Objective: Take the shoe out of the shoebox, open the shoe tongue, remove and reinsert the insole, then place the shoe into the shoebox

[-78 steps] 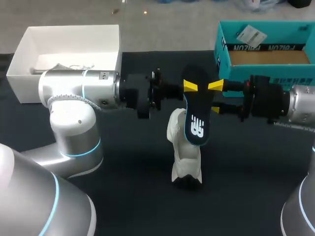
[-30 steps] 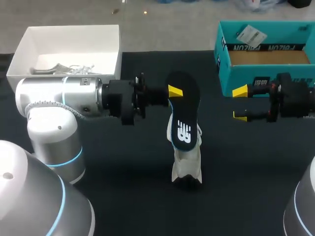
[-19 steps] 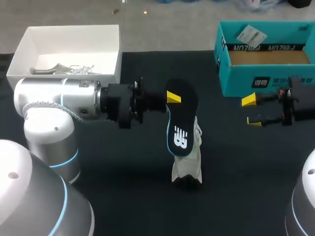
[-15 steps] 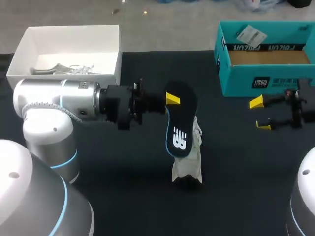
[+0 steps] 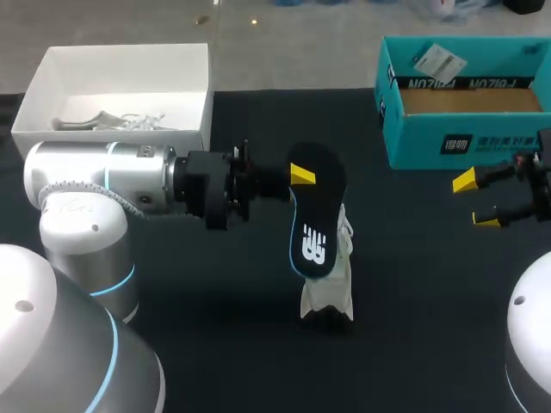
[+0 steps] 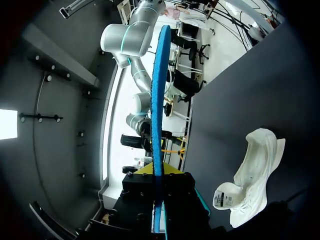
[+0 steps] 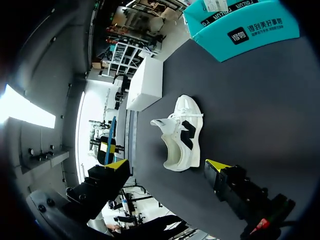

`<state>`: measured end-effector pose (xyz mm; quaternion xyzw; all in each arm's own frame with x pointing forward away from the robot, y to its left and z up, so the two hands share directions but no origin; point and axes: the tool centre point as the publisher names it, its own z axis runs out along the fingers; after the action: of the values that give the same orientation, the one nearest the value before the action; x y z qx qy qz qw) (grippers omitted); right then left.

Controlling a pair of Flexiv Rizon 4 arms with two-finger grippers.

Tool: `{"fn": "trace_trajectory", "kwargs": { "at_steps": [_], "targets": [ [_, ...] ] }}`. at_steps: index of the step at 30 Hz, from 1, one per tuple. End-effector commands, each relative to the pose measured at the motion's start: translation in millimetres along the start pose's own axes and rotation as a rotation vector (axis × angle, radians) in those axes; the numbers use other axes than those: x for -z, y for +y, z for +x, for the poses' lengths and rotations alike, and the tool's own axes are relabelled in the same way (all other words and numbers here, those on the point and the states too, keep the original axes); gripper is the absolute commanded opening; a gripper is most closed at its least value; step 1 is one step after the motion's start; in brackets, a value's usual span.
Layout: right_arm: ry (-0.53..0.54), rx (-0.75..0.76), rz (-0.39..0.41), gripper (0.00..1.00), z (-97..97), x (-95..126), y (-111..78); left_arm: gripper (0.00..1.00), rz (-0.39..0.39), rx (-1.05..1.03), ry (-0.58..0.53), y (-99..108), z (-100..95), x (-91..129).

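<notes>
My left gripper (image 5: 301, 175) is shut on the toe end of a black insole (image 5: 315, 219) with a blue rim, which hangs above the white shoe (image 5: 330, 288). The left wrist view shows the insole (image 6: 159, 95) edge-on between the fingers of that gripper (image 6: 159, 172), and the shoe (image 6: 252, 175) on the dark table beyond. My right gripper (image 5: 482, 200) stands open and holds nothing, off to the right in front of the teal shoebox (image 5: 465, 129). In its own view the right gripper (image 7: 167, 165) faces the shoe (image 7: 182, 132).
A white box (image 5: 120, 69) with some paper or laces in it stands at the back left, behind my left arm. The teal shoebox (image 7: 245, 25) sits at the back right edge. The table is covered in dark cloth (image 5: 413, 284).
My right gripper has drawn back to the right and a little nearer, away from the insole, staying open. My left gripper has moved the insole slightly left over the shoe.
</notes>
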<state>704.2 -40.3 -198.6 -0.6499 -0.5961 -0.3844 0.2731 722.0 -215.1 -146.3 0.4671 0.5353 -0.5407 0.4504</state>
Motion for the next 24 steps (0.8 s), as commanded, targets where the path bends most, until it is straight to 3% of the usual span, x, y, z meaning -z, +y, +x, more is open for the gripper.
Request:
{"fn": "trace_trajectory", "kwargs": {
  "at_steps": [1, 9, 23, 24],
  "targets": [
    [-0.006, -0.032, 0.003, 1.00, -8.0, 4.3, -7.1, 0.00, -0.002, -0.002, -0.002, -0.7, 0.8, -0.5],
    [0.010, -0.108, -0.025, 1.00, -20.4, 34.4, -23.6, 0.00, -0.002, -0.002, -0.002, -0.7, 0.8, -0.5],
    [0.024, -0.084, -0.053, 1.00, -21.6, 37.8, -23.6, 0.00, -0.002, -0.002, -0.002, -0.7, 0.8, -0.5],
    [0.024, -0.084, -0.053, 1.00, -21.6, 37.8, -23.6, 0.00, 0.011, 0.097, -0.056, -0.1, -0.3, 0.1]
  ]
}}
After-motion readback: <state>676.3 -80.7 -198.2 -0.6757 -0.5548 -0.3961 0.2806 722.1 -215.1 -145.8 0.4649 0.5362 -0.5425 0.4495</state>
